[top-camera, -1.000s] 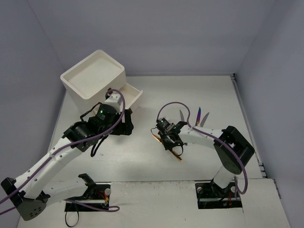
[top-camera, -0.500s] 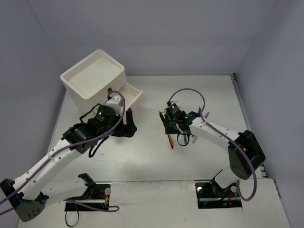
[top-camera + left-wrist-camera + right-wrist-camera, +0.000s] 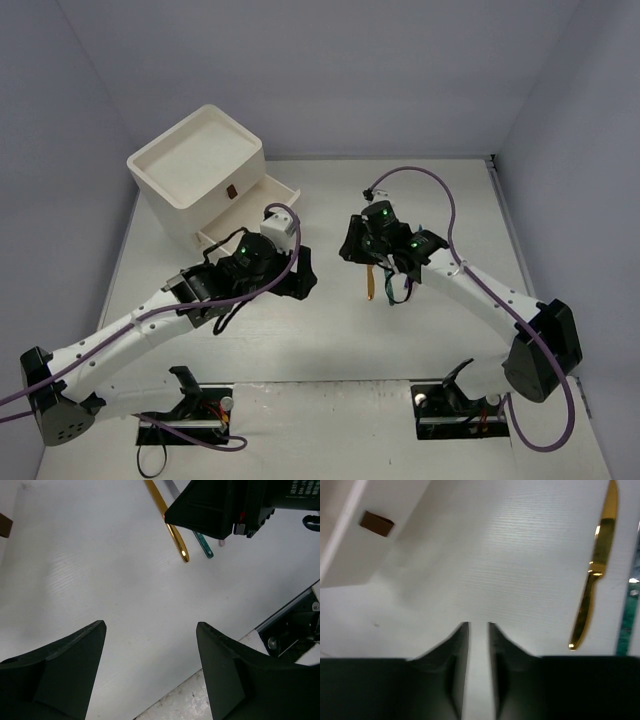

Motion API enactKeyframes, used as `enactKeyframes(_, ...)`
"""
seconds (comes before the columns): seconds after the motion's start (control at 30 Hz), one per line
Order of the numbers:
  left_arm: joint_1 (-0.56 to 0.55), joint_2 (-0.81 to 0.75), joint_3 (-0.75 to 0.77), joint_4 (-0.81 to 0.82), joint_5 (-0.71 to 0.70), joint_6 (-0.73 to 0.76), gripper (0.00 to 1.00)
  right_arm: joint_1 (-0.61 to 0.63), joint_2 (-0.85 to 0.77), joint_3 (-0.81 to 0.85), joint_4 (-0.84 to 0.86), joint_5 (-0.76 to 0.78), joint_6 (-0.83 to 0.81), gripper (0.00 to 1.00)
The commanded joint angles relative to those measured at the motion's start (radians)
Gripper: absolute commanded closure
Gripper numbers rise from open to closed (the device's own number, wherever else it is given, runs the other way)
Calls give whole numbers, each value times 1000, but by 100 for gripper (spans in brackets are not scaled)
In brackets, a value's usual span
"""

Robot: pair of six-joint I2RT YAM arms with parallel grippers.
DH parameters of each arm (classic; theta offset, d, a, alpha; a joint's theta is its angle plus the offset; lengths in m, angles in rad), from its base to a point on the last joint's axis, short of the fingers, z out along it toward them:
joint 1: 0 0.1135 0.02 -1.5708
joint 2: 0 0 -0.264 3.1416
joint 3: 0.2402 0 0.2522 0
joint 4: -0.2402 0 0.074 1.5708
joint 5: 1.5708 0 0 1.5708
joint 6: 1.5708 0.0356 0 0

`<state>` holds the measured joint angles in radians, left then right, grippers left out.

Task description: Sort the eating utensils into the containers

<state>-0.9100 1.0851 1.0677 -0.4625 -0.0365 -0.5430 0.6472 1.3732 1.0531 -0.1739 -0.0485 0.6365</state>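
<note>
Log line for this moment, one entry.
left claw: open, empty | right claw: nearly closed, nothing visible inside | gold knife: beside right claw | drawer: pulled out

Overhead view faces down on the table (image 3: 330,340); both close wrist views share the gold knife (image 3: 592,575).

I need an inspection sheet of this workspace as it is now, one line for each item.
Surface: white table, no spill seen.
Job's things: gold knife and teal utensil close to the right gripper; cabinet has a drawer pulled out.
Clutter: nothing seen.
Grippers: left gripper open, empty; right nearly shut, nothing between its jaws.
Cables: purple cables loop along both arms.
Surroundings: plain grey walls.
</note>
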Motion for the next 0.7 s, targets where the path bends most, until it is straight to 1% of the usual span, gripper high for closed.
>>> enactKeyframes(0.0,-1,-96,-7,51,-97,-15,30,-9,92,-13,-50,121,-108,61)
enactKeyframes(0.1,-1,-119,-14,14,-119,-26,30,-7,162,-31,-51,197,-125,55)
enactKeyframes(0.23,-1,-122,-17,-12,-115,-37,30,-6,257,-14,-55,273,-140,54)
enactKeyframes(0.4,-1,-130,-27,-23,-118,-43,30,-13,331,4,-55,296,-165,56)
enactKeyframes(0.67,-1,-133,-36,-28,-119,-40,30,-46,366,15,-56,308,-207,56)
